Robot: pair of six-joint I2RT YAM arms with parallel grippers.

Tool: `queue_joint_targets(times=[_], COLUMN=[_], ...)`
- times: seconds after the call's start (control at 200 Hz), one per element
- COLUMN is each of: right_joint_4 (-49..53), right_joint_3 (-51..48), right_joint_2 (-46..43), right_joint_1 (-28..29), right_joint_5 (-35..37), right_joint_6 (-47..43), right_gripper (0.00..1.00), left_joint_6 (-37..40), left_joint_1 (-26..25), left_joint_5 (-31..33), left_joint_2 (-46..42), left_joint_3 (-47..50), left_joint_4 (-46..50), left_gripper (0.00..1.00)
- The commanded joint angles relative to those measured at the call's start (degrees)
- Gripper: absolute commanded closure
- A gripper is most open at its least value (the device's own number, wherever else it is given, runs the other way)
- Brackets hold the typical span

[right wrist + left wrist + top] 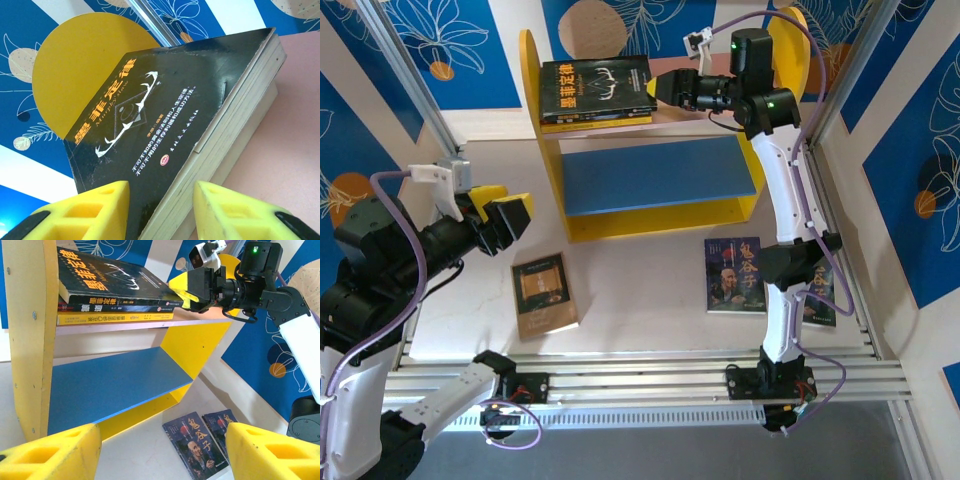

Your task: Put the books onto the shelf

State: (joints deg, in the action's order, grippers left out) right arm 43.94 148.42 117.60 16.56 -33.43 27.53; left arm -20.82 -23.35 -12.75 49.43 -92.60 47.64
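Near left, the left gripper (518, 204) hovers with its jaws apart and nothing in them. The brown book (545, 293) lies flat on the table just beside it. Near right, two dark books (734, 275) lie side by side, one partly under the right arm.

Further back stands the shelf (660, 180). Its pink board (125, 326) carries a stack of three with the black book (595, 85) on top. The right gripper (658, 90) straddles that book's right corner; we cannot tell whether it pinches.

We judge the step to be stacking. The next move calls for shifting the black book a little left along the stack.
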Motion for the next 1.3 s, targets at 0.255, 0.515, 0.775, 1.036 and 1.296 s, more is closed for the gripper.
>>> queue_joint_targets(times=[0.255,0.515,0.775,1.036,1.296], right_joint_4=[-0.9,-1.1,-1.1,-1.5,-2.2], right_joint_3=[2.3,3.1,4.1,5.1,5.3], right_joint_2=[1.9,2.5,3.3,4.0,4.6], right_joint_1=[1.6,1.9,1.9,1.9,2.0], right_joint_5=[-1.8,-1.6,-1.4,-1.7,-2.2], right_joint_6=[0.9,1.2,1.6,2.1,2.8], right_gripper=[0.61,0.61,0.61,0.6,0.6], left_joint_6=[1.1,1.1,1.1,1.0,1.0], left_joint_1=[0.6,0.6,0.5,0.6,0.6], left_joint_5=[1.1,1.0,0.9,0.7,0.7], left_joint_2=[-0.7,-0.7,-0.6,-0.2,-0.1], left_joint_3=[0.3,0.2,0.1,-0.4,-0.6], left_joint_4=[0.6,0.6,0.6,0.6,0.7], left_gripper=[0.33,0.33,0.33,0.32,0.32])
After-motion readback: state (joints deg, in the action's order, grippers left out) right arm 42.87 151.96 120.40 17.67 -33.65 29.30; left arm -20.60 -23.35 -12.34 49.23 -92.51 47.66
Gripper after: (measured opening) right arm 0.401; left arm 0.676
